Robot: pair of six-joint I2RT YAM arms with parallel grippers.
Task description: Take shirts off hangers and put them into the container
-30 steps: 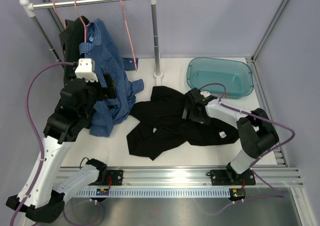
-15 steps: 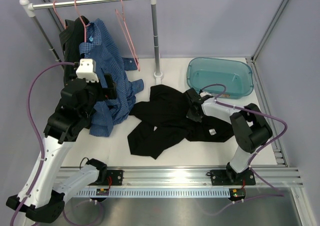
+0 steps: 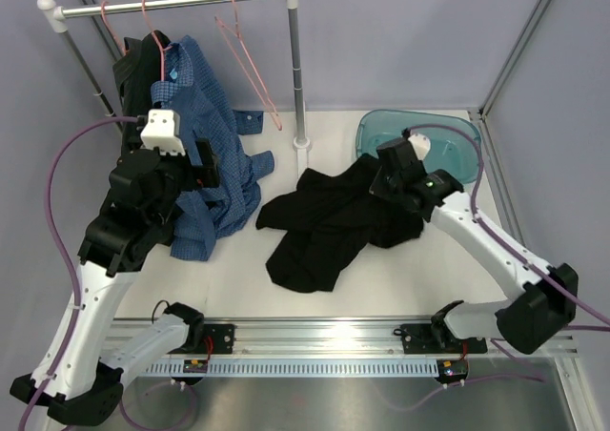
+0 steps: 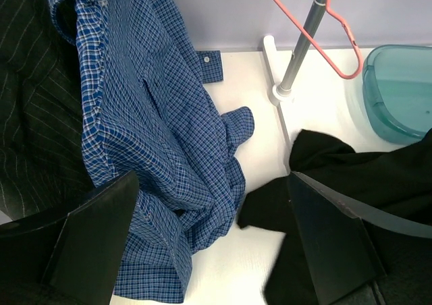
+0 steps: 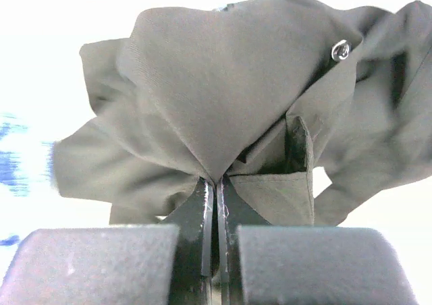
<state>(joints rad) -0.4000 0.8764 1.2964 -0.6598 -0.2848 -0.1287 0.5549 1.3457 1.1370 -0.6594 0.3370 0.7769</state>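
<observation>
White-and-silver clothes rail at the back of white table

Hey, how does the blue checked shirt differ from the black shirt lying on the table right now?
The blue shirt is finely checked; the black shirt is plain. The blue shirt hangs on a pink hanger from the rail; the black shirt lies crumpled on the table. The right gripper pinches a fold of the black shirt; the left gripper, by the blue shirt, is open. Neither is in the container.
</observation>
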